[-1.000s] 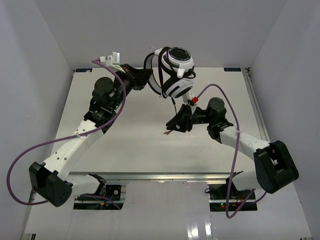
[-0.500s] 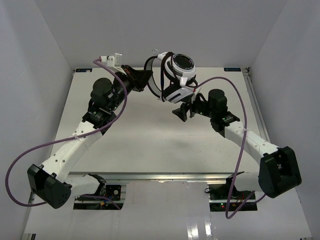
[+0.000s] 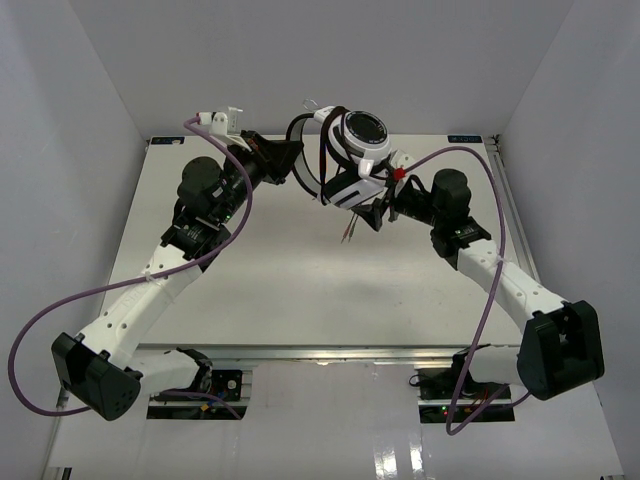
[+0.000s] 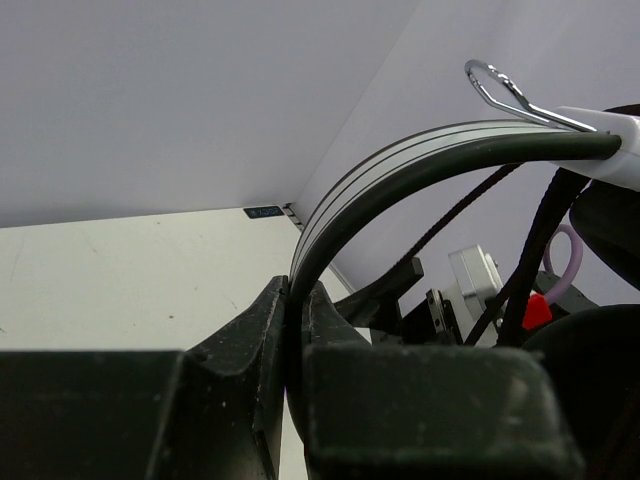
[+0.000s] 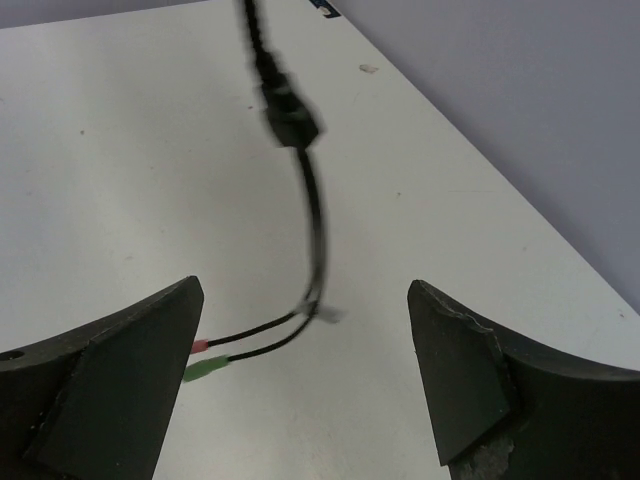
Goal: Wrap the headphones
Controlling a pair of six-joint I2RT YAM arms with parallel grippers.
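Though thin — headphones (image 3: 363,131) cord (image 5: 314,210), matte black.

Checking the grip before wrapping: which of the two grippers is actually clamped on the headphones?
The left gripper, shut on the white headband of the headphones. The right gripper is open; the cord hangs loose in front of it.

Cord (image 5: 316,215) blurred in R wrist view (top end cut by frame edge); headband (image 4: 400,160) runs off right, L wrist.
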